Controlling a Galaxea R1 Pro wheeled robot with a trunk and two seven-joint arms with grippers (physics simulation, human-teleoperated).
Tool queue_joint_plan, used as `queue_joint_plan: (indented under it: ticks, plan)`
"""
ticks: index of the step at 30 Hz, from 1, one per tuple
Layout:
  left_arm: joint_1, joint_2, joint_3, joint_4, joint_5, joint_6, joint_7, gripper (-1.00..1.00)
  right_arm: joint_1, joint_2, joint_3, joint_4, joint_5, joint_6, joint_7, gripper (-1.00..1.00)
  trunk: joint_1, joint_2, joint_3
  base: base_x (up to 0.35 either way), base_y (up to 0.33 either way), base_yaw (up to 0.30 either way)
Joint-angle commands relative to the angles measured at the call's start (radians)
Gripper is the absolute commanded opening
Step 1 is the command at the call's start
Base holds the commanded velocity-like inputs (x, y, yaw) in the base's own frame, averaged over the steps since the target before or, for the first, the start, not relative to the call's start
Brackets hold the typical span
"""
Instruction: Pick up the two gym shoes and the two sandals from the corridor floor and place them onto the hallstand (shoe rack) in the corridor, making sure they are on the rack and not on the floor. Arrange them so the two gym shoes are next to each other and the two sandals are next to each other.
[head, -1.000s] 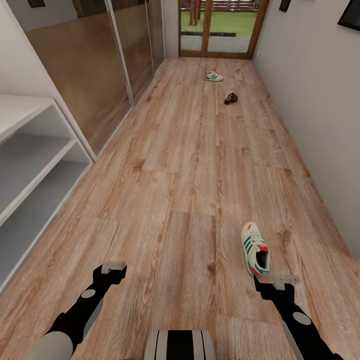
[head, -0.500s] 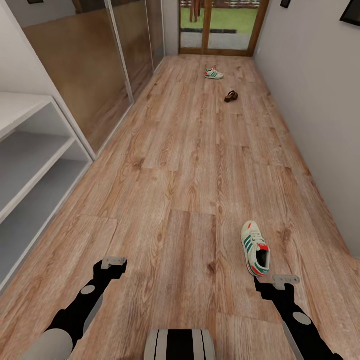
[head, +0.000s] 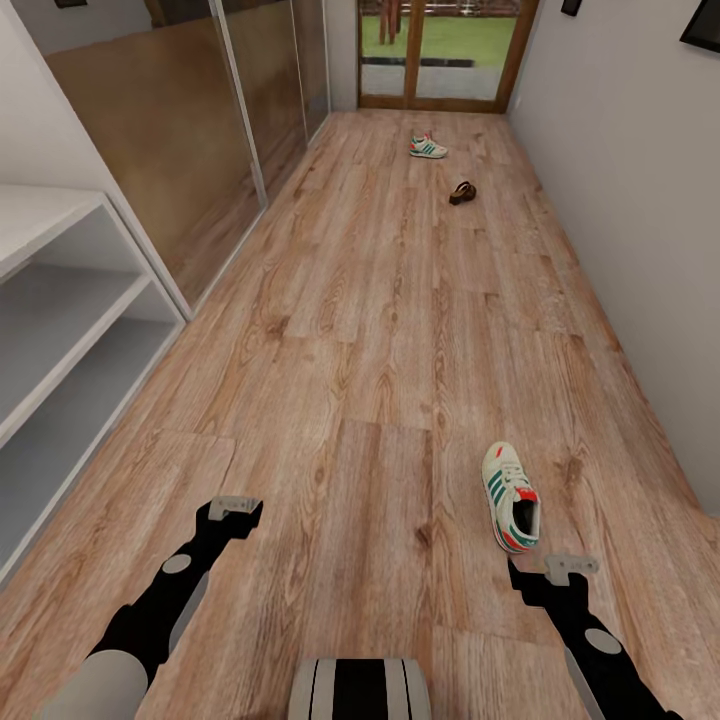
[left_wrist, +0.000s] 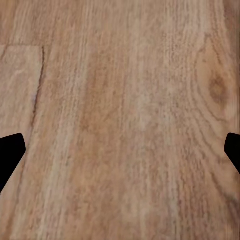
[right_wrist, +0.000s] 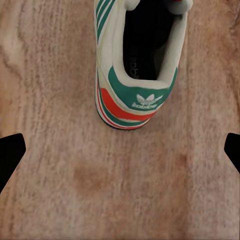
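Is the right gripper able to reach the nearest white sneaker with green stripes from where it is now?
Probably yes. The white green-striped sneaker lies just ahead of the open right gripper, heel toward it, with bare wooden plank floor between them.

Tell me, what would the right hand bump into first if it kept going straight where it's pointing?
Probably the bare floor just behind the sneaker's heel; the right hand points down, fingers wide apart.

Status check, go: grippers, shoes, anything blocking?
Left gripper and right gripper open, empty. Near gym shoe on corridor floor, just ahead of right gripper. Second gym shoe and one sandal far down. Path unobstructed.
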Motion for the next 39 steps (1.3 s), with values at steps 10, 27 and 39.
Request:
queue_joint_plan:
  ticks: [10,27,39]
  plan:
    - [0.000,0.001,0.001,-0.011,-0.004,-0.002,-0.007,1.00,0.000,0.000,0.002,0.029,0.000,0.005,-0.002,1.00,0.000,0.000,-0.001,0.134,0.000,0.000]
    - [0.004,0.003,-0.003,-0.013,-0.006,-0.001,-0.002,1.00,0.000,0.000,0.001,0.032,-0.001,0.006,-0.002,1.00,0.000,0.000,-0.001,0.120,0.000,0.000]
    - [0.007,0.005,-0.002,-0.014,-0.006,-0.003,-0.002,1.00,0.000,0.000,0.000,0.030,-0.001,0.008,-0.003,1.00,0.000,0.000,0.000,0.022,0.000,-0.034]
